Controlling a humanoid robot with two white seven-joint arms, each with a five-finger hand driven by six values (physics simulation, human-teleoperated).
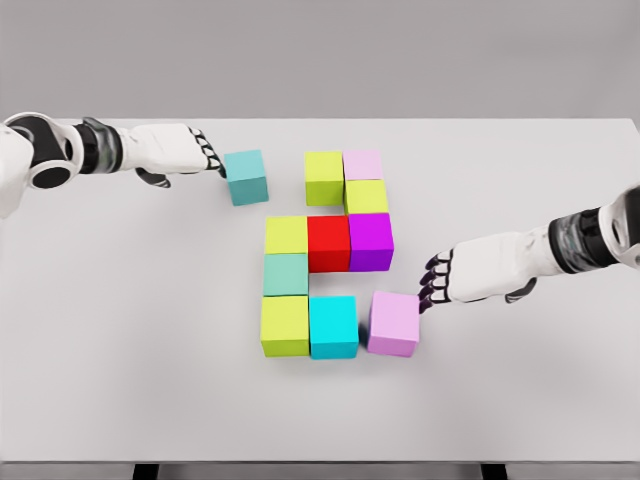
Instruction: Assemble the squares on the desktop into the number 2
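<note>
My left hand (pixel 190 152) reaches in from the upper left, fingers extended together with their dark tips touching the left face of a teal cube (pixel 246 177) that sits apart from the rest, gripping nothing. My right hand (pixel 450 277) comes in from the right, fingers loosely curled and their tips against the right side of a pale pink cube (pixel 393 323) at the bottom right of the figure; it holds nothing either. Outward from there I count eleven cubes in all. The top row is a lime cube (pixel 324 178) beside a light pink cube (pixel 364 164), with another lime cube (pixel 367 196) under the pink one. The middle row runs yellow-green cube (pixel 286 235), red cube (pixel 328 242), magenta cube (pixel 370 241). Below the yellow-green one sits a mint cube (pixel 286 274), then the bottom row: a lime-yellow cube (pixel 285 325), a cyan cube (pixel 333 326) and the pale pink one, set slightly askew with a small gap. Everything rests on a plain white desk (pixel 120 340), in front of a blank grey wall (pixel 320 50).
</note>
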